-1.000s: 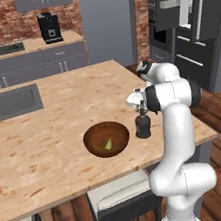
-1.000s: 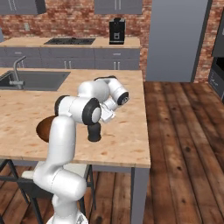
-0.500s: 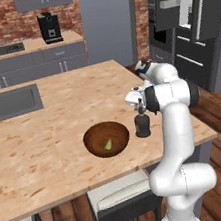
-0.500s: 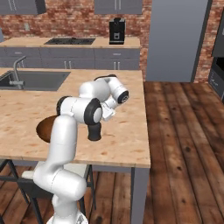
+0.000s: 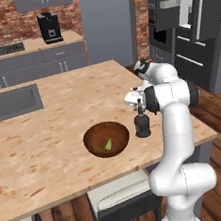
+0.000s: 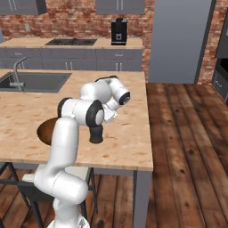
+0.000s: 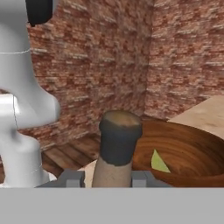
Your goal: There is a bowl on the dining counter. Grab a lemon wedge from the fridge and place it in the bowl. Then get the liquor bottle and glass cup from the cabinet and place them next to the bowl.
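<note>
**Liquor bottle beside the bowl, neck between the fingers**

One liquor bottle (image 5: 142,126) stands upright on the table (image 5: 47,143), just beside the one wooden bowl (image 5: 106,139). One lemon wedge (image 7: 159,162) lies inside that bowl. Two fingers (image 7: 72,178) pinch the bottle's neck below its dark cap.

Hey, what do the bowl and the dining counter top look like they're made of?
The bowl looks like polished dark wood: brown grain bands show inside it in the hand view. The dining counter top looks like light tan speckled stone or laminate; the mottled matte surface leaves it open.
</note>
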Tool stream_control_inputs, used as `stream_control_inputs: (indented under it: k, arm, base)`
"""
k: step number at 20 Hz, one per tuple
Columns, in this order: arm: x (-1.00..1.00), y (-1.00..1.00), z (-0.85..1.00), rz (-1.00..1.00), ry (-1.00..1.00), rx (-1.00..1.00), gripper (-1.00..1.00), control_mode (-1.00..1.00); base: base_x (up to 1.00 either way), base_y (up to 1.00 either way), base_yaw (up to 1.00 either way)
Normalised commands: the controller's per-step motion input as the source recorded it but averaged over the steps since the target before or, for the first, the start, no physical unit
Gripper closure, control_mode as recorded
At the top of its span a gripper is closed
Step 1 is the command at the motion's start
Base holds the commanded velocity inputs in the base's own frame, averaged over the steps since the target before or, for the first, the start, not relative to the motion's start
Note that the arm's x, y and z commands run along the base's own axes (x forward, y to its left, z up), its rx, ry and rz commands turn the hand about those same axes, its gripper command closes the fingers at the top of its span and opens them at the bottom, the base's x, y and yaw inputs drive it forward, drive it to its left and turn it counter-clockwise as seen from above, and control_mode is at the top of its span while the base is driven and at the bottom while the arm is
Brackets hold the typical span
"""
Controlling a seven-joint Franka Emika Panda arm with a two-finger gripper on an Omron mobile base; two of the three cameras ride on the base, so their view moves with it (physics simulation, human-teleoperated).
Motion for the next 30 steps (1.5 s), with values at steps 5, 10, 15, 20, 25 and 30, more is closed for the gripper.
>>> stream_control_inputs:
  k: [5,10,15,20,25,30]
  arm:
    - [-0.1,0.05,-0.29,0.0,-0.09,0.0,-1.0,-1.0]
    - [-0.11,-0.01,-0.02,0.0,-0.03,0.0,-1.0,-1.0]
    - [-0.03,-0.15,0.19,0.0,0.0,0.0,-1.0,-1.0]
    - [-0.06,-0.26,0.54,0.0,-0.05,0.0,-1.0,-1.0]
    - [-0.19,-0.11,0.61,0.0,-0.12,0.0,-1.0,-1.0]
    - [-0.5,0.06,0.64,0.0,-0.19,0.0,-1.0,-1.0]
  base:
    - [0.0,0.0,0.0]
    - [0.0,0.0,0.0]
    - [0.0,0.0,0.0]
    - [0.0,0.0,0.0]
    - [0.0,0.0,0.0]
    - [0.0,0.0,0.0]
